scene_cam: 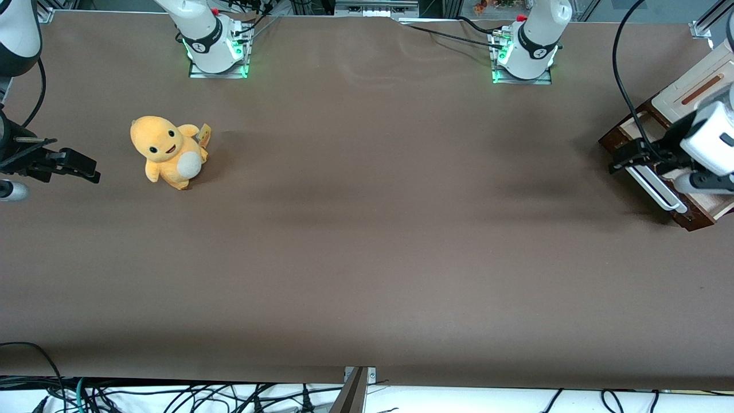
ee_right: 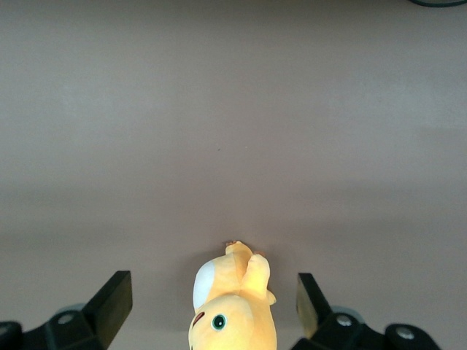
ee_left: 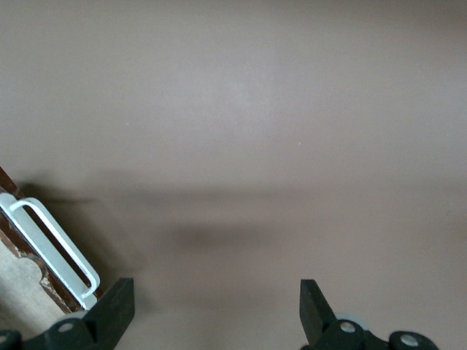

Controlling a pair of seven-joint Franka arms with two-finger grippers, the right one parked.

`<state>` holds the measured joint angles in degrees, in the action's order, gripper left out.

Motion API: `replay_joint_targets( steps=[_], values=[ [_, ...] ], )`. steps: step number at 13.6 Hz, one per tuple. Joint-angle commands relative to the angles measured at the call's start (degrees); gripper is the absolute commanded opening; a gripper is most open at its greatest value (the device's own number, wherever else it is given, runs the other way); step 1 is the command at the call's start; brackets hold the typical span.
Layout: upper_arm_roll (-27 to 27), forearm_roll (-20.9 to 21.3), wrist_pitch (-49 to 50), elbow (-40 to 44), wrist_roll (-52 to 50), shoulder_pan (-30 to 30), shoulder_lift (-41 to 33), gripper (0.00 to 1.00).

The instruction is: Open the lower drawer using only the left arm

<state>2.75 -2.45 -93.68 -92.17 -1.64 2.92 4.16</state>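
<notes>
Hand (ee_left: 217,310) of the left arm (scene_cam: 711,137) is well above the white bar handle (scene_cam: 654,188), fingers (ee_left: 117,306) spread apart and gripping nothing. Lower drawer (scene_cam: 697,218) is pulled out, pale wood inside showing, at the working arm's end of the table (scene_cam: 367,258). Yellow plush toy (scene_cam: 167,152) stands toward the parked arm's end, near 9 o'clock.

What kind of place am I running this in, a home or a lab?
Most likely a robotics lab bench. Arm bases are bolted to a brown table, loose cables hang at its edge, and the props are a plush toy and a small drawer. The open gripper is high above the drawer's handle.
</notes>
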Motion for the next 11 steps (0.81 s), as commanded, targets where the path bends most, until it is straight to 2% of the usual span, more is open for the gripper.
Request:
replay_joint_targets(
  steps=[1,3,5,11],
  values=[
    [-1.51,4.99,-2.30,-5.57,0.76,1.22,-4.51,1.00],
    [-2.31,4.91,-2.47,-5.22,0.76,0.60,-3.99,1.00],
    [-4.77,4.13,-2.03,-5.57,0.58,-2.46,-4.95,1.00],
    [-4.51,4.12,-1.42,-5.30,0.94,-3.00,-4.86,1.00]
  ],
)
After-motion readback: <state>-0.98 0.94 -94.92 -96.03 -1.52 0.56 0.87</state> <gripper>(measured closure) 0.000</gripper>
